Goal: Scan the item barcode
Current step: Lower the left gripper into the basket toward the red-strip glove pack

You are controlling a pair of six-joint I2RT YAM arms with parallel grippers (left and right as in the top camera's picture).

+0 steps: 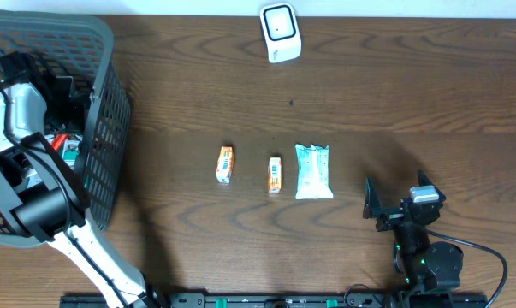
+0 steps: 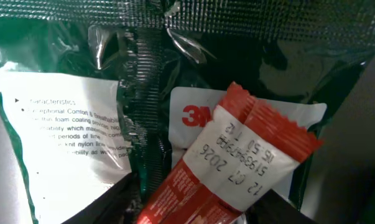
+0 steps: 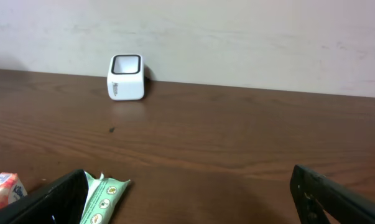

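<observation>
In the left wrist view a red and white packet (image 2: 249, 162) with a printed date lies on a green glossy bag (image 2: 193, 56) inside the basket (image 1: 103, 128). My left gripper (image 2: 206, 202) has a dark finger on each side of the packet. The right finger touches it and a thin gap shows at the left one. The white scanner (image 1: 280, 32) stands at the table's far edge, also seen in the right wrist view as the scanner (image 3: 125, 77). My right gripper (image 1: 397, 198) stands open and empty at the front right.
Two small orange packets (image 1: 225, 164) (image 1: 275, 174) and a pale green packet (image 1: 314, 171) lie in a row mid-table. The green packet (image 3: 103, 199) lies just outside my right gripper's left finger. The grey mesh basket fills the left edge, with the left arm (image 1: 18, 111) reaching into it.
</observation>
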